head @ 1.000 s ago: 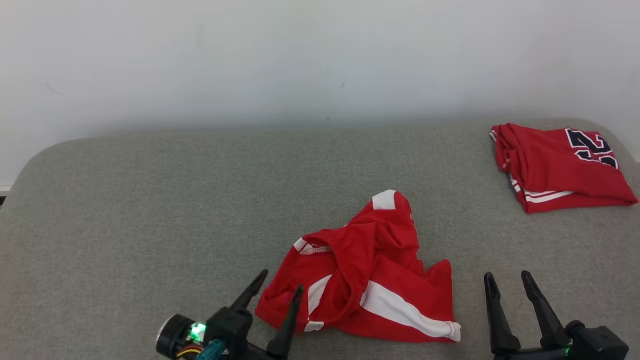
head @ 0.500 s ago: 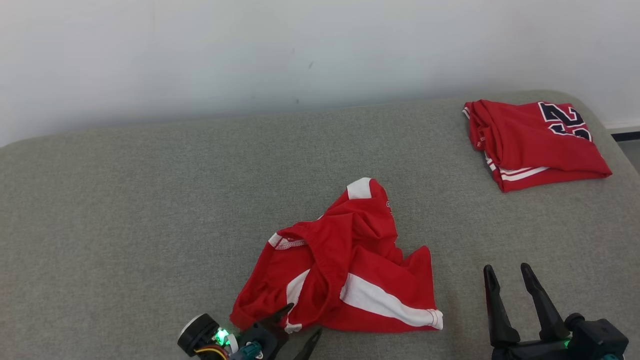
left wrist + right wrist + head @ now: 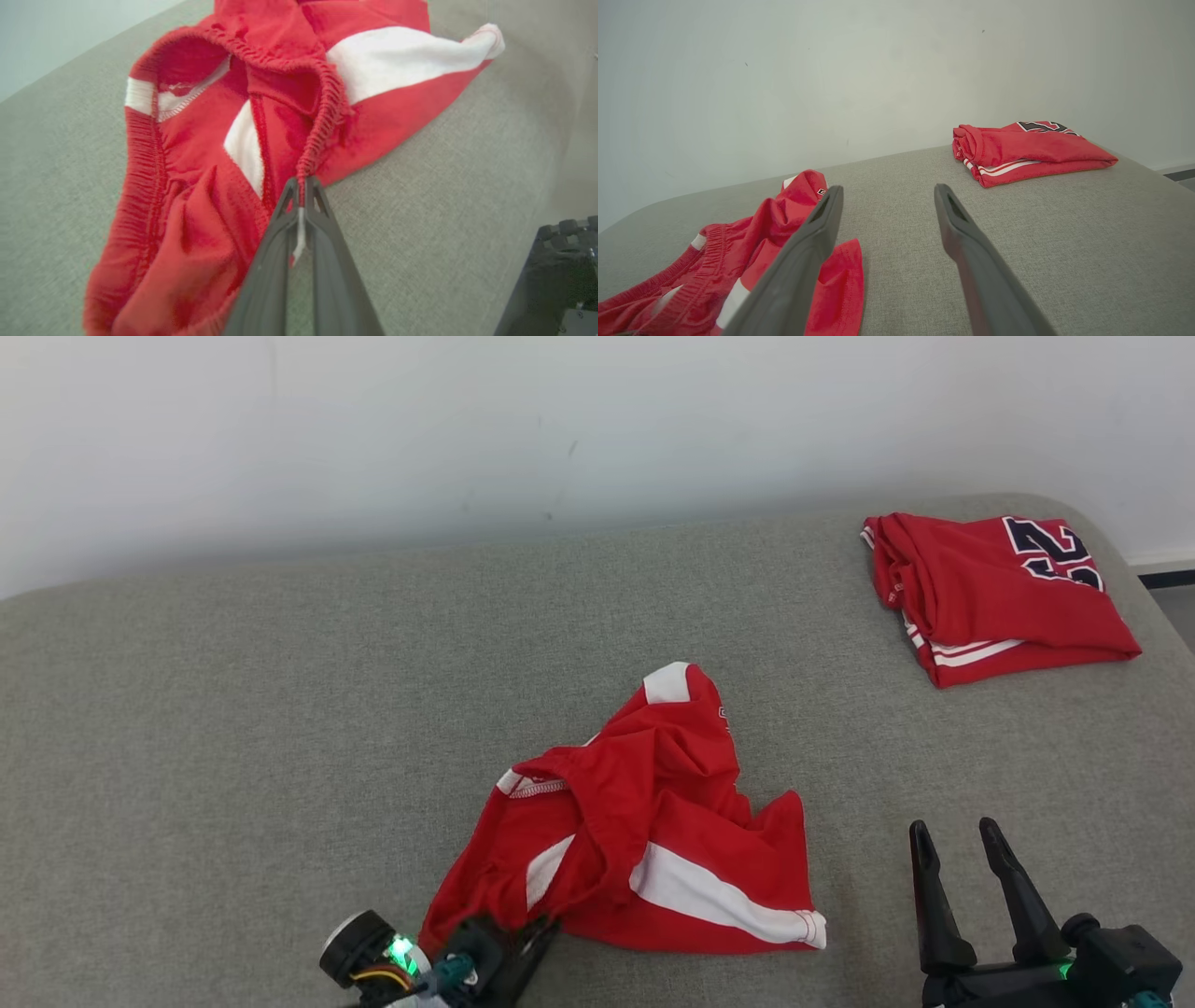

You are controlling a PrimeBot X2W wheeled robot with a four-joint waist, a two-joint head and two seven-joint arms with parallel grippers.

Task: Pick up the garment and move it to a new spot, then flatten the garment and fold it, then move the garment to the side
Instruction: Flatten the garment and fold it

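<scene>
The garment (image 3: pixel 644 831), a crumpled pair of red shorts with white stripes, lies near the front middle of the grey cushion (image 3: pixel 280 709). My left gripper (image 3: pixel 532 933) is at its near-left edge, shut on the elastic waistband. In the left wrist view the two fingers pinch the gathered red waistband (image 3: pixel 322 116) at their tips (image 3: pixel 301 184). My right gripper (image 3: pixel 957 840) stands open to the right of the garment, over bare cushion, with nothing between its fingers (image 3: pixel 808 252). The garment (image 3: pixel 761 252) shows left of them in the right wrist view.
A folded red jersey (image 3: pixel 999 593) with dark numerals rests at the back right corner, also seen as the jersey (image 3: pixel 1027 151) in the right wrist view. A pale wall (image 3: pixel 560 429) runs behind the cushion. The cushion's right edge (image 3: pixel 1167 616) drops off beside the jersey.
My left gripper has closed on the garment's waistband; it was open beside the cloth before. The head camera shifted, so the whole scene slid. The right gripper stayed open.
</scene>
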